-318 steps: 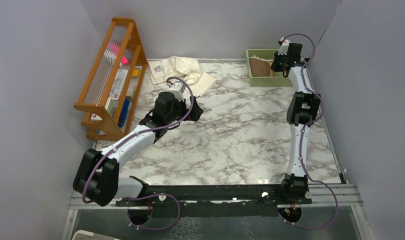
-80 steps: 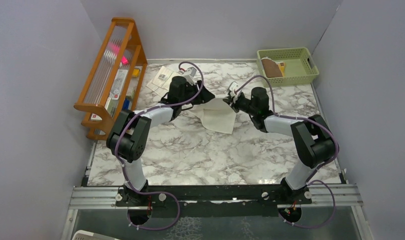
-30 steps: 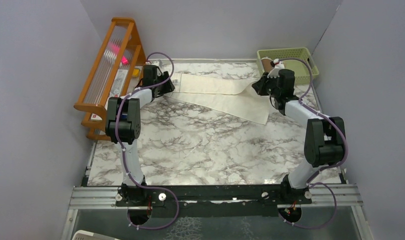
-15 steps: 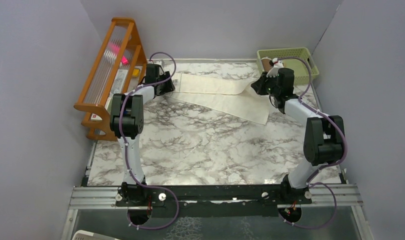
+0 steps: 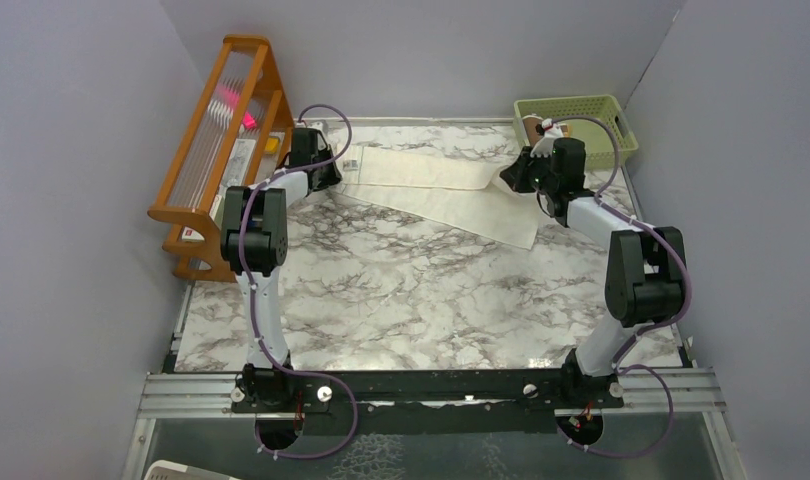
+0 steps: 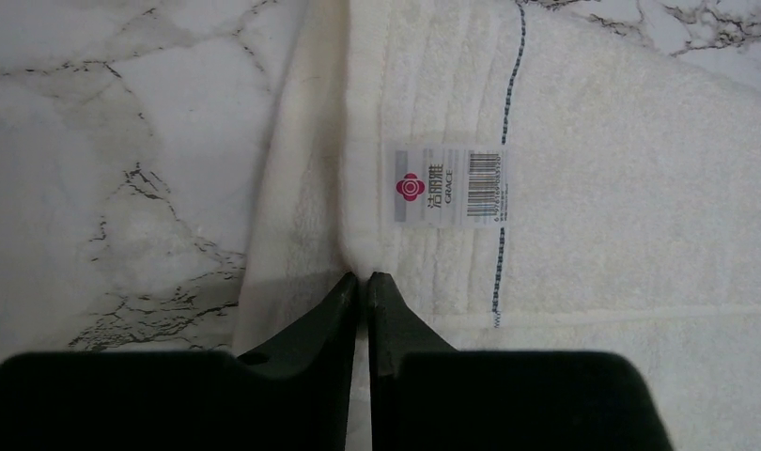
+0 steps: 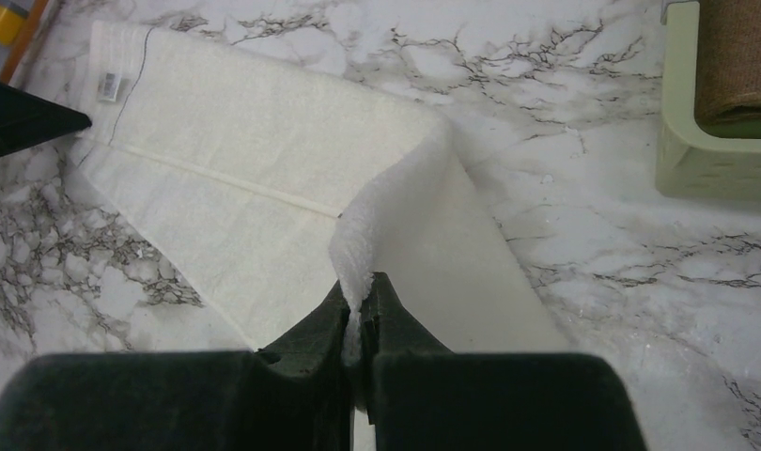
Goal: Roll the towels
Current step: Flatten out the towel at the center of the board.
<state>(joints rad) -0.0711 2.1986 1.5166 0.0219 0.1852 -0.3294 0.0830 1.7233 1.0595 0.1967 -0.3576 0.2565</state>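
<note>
The left gripper (image 6: 364,279) and right gripper (image 7: 358,293) clamp opposite ends of the plain cream cloth towel (image 5: 431,190), spread flat, not yet rolled; the brown cloth towel (image 7: 738,56) sits in the pale green plastic basket (image 7: 682,141)

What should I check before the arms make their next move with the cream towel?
1. Left gripper pinched on the cream terry towel beside its printed label: ok.
2. Right gripper shut on the towel's opposite corner: ok.
3. Towel lying flat: not ok, layers skewed, right corner raised.
4. Brown cloth towel clear, inside the green plastic basket: ok.
5. Whether left grip holds both layers: cannot tell.
</note>
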